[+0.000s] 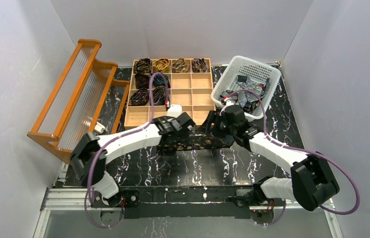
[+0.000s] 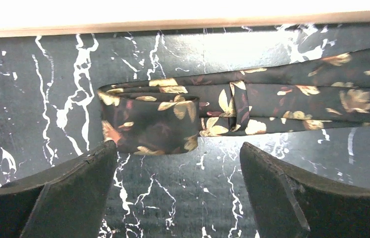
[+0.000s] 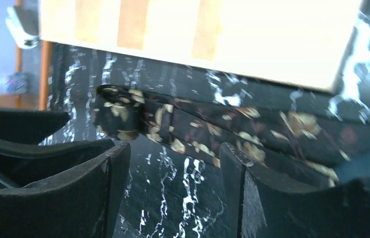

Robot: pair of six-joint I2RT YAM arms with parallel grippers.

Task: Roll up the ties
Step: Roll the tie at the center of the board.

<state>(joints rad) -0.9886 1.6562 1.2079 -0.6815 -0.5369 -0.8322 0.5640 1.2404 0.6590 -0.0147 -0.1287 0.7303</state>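
Ahead of the black left gripper (image 2: 178, 148), the tie (image 2: 272, 99) is dark brown with gold and reddish leaves printed on it. The table (image 2: 39, 99) under the gripper is black with white marble veins.

A dark floral tie (image 3: 212, 130), one end rolled, is laid just beside the wooden tray (image 3: 272, 44). The right gripper (image 3: 173, 151) is held spread.

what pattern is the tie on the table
The tie is dark with gold and reddish leaves; best in left wrist view.

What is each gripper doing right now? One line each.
Left gripper: open, empty; the partly rolled tie lies beyond it.
Right gripper: open, empty.
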